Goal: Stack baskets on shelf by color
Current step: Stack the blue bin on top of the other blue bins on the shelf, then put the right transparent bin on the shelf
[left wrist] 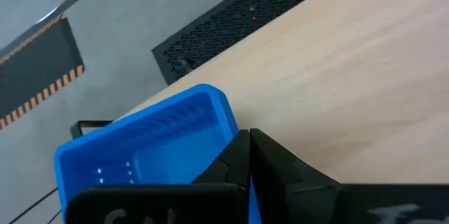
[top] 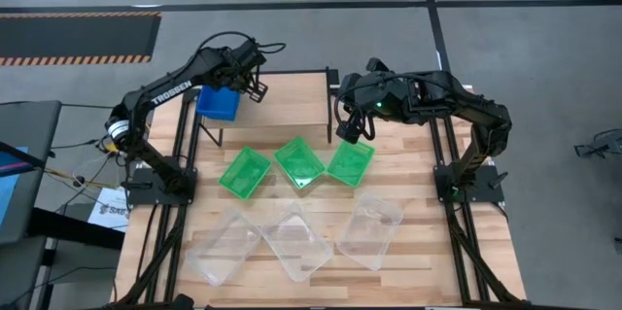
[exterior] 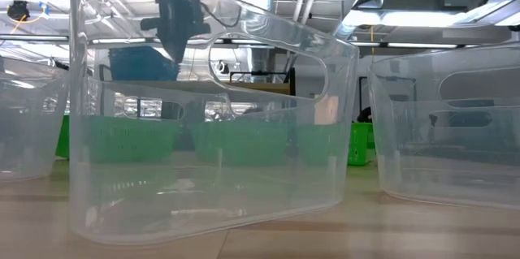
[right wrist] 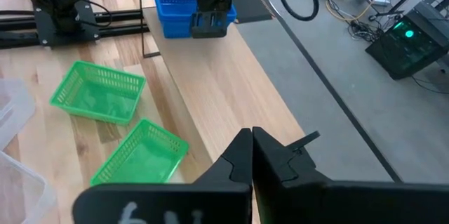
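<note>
So the blue baskets [top: 218,103] are already parked at the left end of the shelf [top: 292,96], which makes sense if each color is meant to get its own spot. How many blues are nested there can't really be told from above, it just reads as one blue block. The left end effector [top: 251,85] is hung right beside that stack, over the shelf top, and it's clenched with nothing pinched between its fingers as far as the left wrist view shows; the blue rim is just next to it, not gripped.

The right end effector [right wrist: 251,155] is held just past the right end of the shelf, also clamped together and empty. It's poised above the row of green ones, so that looks like the next color to be dealt with, though that's only a guess.

Three green baskets [top: 296,162] are lined up on the surface [top: 457,252] just in front of the shelf, each tilted at its own angle and sitting close to its neighbour. The three clear baskets [top: 293,240] are spread out nearer the front edge, well apart from the shelf. From the low view pretty much everything gets blocked by a clear basket right in front of the lens. Nothing much is seen standing between the greens and the bare shelf top.
</note>
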Controlling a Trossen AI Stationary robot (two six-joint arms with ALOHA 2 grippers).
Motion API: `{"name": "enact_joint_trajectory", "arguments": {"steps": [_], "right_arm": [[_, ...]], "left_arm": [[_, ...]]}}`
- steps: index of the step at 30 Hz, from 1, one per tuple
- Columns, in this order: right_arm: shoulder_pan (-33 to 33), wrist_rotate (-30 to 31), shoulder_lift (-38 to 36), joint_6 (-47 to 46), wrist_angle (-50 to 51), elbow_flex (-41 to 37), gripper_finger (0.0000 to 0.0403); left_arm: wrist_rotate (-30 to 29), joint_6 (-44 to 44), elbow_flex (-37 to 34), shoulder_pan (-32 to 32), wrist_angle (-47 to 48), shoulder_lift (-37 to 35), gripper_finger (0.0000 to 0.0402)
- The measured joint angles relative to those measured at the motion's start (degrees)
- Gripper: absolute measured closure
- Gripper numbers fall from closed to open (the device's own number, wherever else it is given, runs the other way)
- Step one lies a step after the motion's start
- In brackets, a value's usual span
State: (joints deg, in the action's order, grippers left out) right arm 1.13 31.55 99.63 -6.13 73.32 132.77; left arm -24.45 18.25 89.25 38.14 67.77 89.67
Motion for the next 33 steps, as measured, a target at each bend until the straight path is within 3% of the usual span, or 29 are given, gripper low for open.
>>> {"name": "enact_joint_trajectory", "arguments": {"steps": [13,17,22,25,28,33], "right_arm": [[0.0,0.0,0.0,-1.5,0.0,0.0,0.0386],[0.0,-0.1,0.0,-2.9,0.2,0.0,0.0382],[0.0,-0.4,0.0,-9.9,4.9,0.0,0.0381],[0.0,-3.5,0.0,-15.7,11.3,0.0,0.0376],[1.3,-6.0,0.0,-19.7,16.8,-0.1,0.0357],[7.6,-8.0,-1.4,-23.0,16.5,-6.4,0.0306]], "left_arm": [[3.6,-1.6,1.9,0.4,-1.0,0.0,0.0401],[7.5,-1.6,6.5,0.5,-0.4,0.0,0.0401],[19.4,-3.5,15.0,0.4,2.0,0.0,0.0401],[25.1,-4.4,19.6,-0.2,3.8,-0.1,0.0401],[25.8,-4.6,23.7,-1.4,6.8,-0.1,0.0390],[27.2,-5.0,28.7,-5.2,14.7,-0.1,0.0336]]}}
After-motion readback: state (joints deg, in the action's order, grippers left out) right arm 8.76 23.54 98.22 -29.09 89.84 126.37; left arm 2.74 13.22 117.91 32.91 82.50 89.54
